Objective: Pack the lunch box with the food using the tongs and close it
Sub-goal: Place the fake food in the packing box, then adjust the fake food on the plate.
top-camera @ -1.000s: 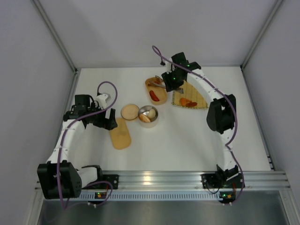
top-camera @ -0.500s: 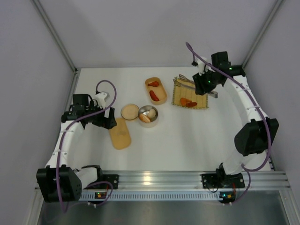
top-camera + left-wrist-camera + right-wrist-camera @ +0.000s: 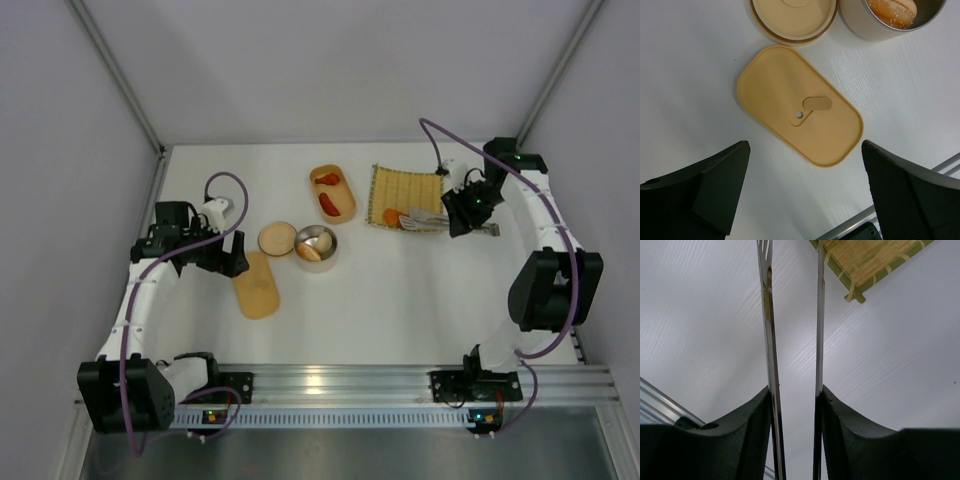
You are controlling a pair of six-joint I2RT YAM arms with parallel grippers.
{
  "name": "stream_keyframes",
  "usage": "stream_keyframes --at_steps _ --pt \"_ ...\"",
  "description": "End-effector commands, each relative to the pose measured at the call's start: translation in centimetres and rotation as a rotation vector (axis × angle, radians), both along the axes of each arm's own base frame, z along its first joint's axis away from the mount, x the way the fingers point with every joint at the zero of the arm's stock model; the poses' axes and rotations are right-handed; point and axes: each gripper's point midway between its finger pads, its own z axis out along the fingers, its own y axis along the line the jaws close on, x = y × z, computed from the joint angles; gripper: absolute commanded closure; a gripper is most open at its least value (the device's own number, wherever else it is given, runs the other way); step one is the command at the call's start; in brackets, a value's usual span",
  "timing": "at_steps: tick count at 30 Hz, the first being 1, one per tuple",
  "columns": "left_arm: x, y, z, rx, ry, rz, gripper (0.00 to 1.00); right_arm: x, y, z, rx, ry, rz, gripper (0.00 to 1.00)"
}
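This looks like a robotics lab test cell. A white table is boxed in by plain pale panels on metal posts. Along the bottom of the frame, an aluminium rail carries two arm bases trailing purple cables.

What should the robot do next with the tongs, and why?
Probably nudge the tongs forward so their tips straddle the orange piece on the yellow mat, then squeeze. The right fingers grip the tongs, whose tips lie right beside that piece, and the lunch box has only two red pieces in it.
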Motion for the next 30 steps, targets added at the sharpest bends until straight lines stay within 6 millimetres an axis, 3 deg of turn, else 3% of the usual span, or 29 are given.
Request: stream_keyframes --at_steps 1,30 --pt "0.6 -0.2 1.8 -0.002 -0.063 -0.014 0.02 -0.6 -0.4 0.9 0.02 -0.018 0.054 0.6" --pt "0.7 -0.3 1.4 -0.01 -0.05 -0.013 0.02 2.3 -2.3 -2.4 -0.068 -0.021 0.016 0.55"
